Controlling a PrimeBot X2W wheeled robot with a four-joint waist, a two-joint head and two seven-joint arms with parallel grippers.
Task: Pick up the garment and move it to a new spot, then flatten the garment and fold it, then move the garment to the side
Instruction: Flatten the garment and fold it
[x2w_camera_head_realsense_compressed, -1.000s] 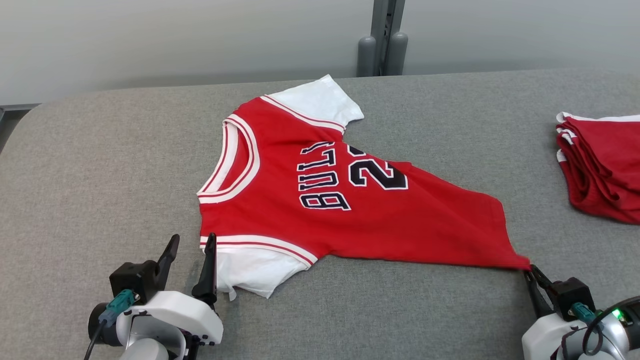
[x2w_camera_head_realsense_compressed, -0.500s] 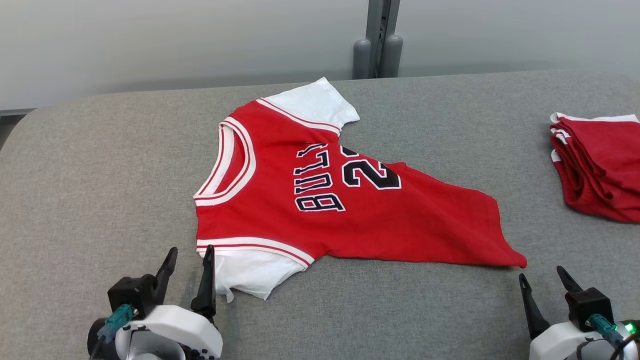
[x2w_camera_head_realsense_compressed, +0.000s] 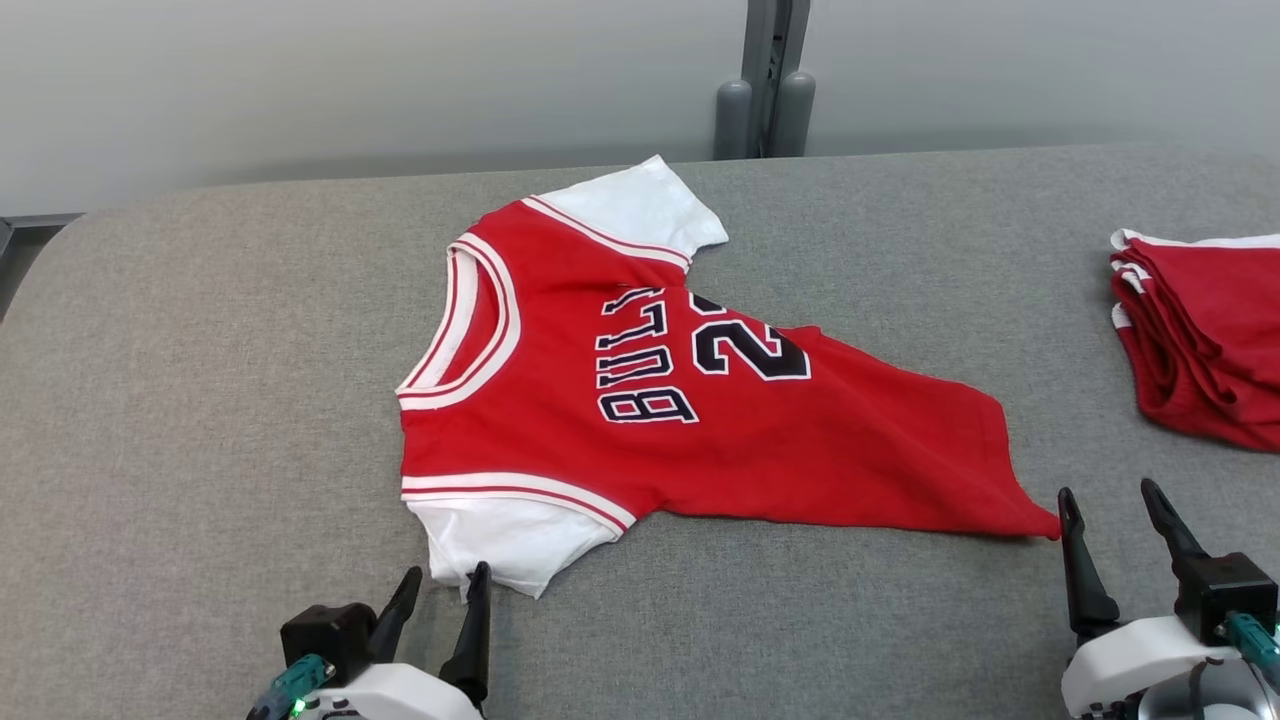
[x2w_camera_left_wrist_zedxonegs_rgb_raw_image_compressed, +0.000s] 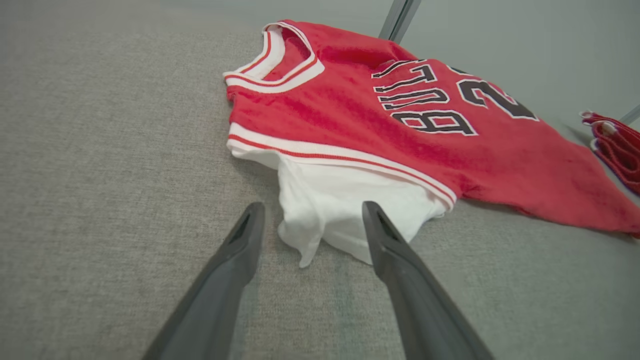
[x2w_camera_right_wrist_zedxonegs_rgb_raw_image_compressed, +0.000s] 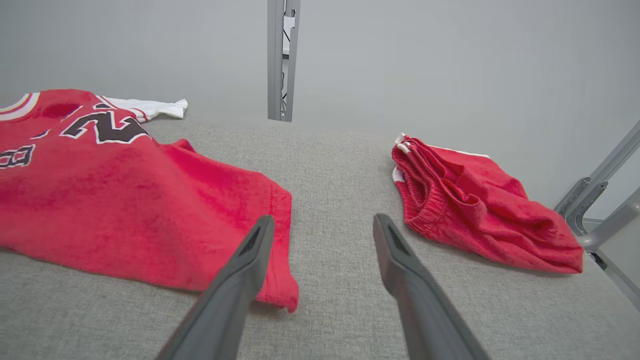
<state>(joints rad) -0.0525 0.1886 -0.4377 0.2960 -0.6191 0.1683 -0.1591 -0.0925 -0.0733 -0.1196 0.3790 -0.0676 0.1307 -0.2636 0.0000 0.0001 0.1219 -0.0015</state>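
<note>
The garment (x2w_camera_head_realsense_compressed: 680, 400), a red jersey with white sleeves and black lettering, lies spread on the grey padded table (x2w_camera_head_realsense_compressed: 200, 350), neck to the left and hem to the right. My left gripper (x2w_camera_head_realsense_compressed: 447, 575) is open at the near white sleeve (x2w_camera_head_realsense_compressed: 500, 535). In the left wrist view the sleeve's edge (x2w_camera_left_wrist_zedxonegs_rgb_raw_image_compressed: 325, 215) lies between the tips of the left gripper (x2w_camera_left_wrist_zedxonegs_rgb_raw_image_compressed: 311, 207). My right gripper (x2w_camera_head_realsense_compressed: 1108, 492) is open and holds nothing, just right of the hem's near corner (x2w_camera_head_realsense_compressed: 1040, 522). In the right wrist view the garment (x2w_camera_right_wrist_zedxonegs_rgb_raw_image_compressed: 125, 200) lies by the left finger of the right gripper (x2w_camera_right_wrist_zedxonegs_rgb_raw_image_compressed: 324, 219).
A pile of red shorts (x2w_camera_head_realsense_compressed: 1210, 340) lies at the table's right edge and shows as red shorts (x2w_camera_right_wrist_zedxonegs_rgb_raw_image_compressed: 465, 200) past my right fingers. A grey metal post (x2w_camera_head_realsense_compressed: 765, 80) stands behind the table. Metal frame rails (x2w_camera_right_wrist_zedxonegs_rgb_raw_image_compressed: 595, 200) run off the right side.
My right gripper has opened, let go of the hem corner and drawn slightly right of it. My left gripper has shifted right, to the near sleeve's lower edge. The garment lies still.
</note>
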